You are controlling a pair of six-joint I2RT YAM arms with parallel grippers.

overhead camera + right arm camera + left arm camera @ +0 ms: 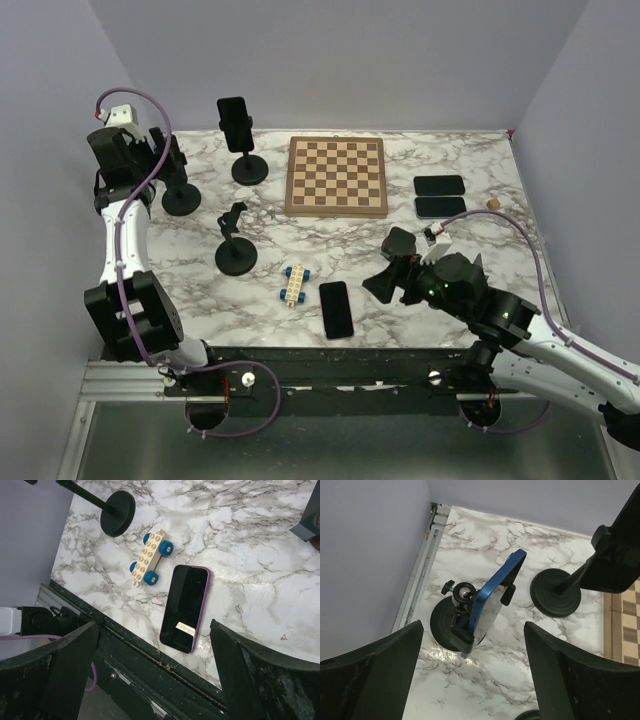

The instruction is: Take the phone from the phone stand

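While phone [492, 596] sits clamped in stand [440, 628] — left gripper [471, 650] above | jaws apart

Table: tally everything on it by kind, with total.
Phones: 5
Phone stands: 3
Chessboard: 1
Toy block car: 1
Small brown object: 1
Dark box-like object: 1
Total: 12

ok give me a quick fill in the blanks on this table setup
1. The phone clamped in the leftmost phone stand has a ____ frame.
2. The brick toy car sits on ____ blue wheels.
3. The flat phone beside it has a ____ case.
4. Right of the chessboard, ____ phones lie side by side.
Missing words: blue; four; purple; two
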